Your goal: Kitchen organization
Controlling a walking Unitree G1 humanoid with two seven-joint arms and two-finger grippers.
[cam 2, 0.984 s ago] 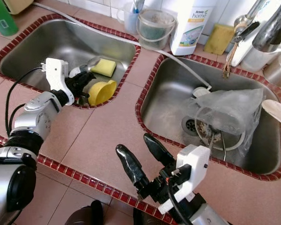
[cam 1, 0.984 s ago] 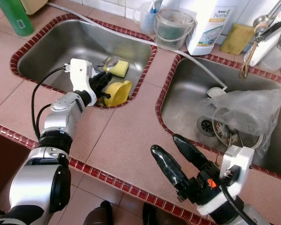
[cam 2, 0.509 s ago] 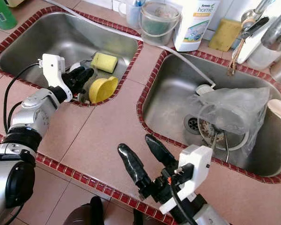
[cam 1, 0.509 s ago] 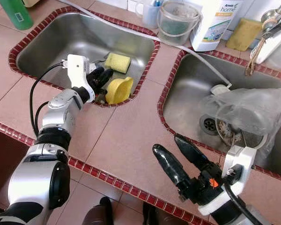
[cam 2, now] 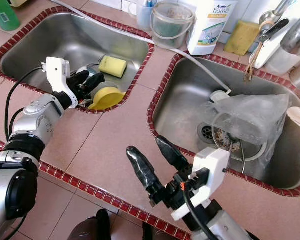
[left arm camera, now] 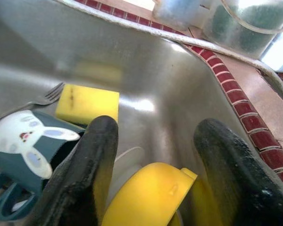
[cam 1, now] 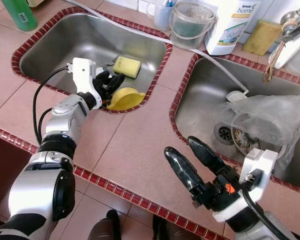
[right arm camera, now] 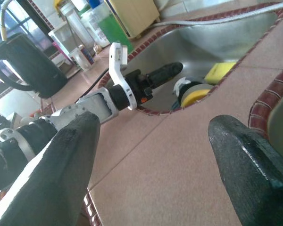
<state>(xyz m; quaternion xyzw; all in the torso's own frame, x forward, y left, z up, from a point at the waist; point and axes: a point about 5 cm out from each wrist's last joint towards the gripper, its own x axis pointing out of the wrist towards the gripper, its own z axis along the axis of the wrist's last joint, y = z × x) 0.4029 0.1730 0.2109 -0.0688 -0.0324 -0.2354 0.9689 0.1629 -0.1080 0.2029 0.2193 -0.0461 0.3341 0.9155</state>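
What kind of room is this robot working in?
Most likely a home kitchen: a tiled counter with a double stainless steel sink, a yellow dish sponge in the basin, and a white detergent bottle behind it.

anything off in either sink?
Right sink: a crumpled plastic bag lies over the dish beside the drain. Left sink: yellow cup tipped on its side at the open left claw.
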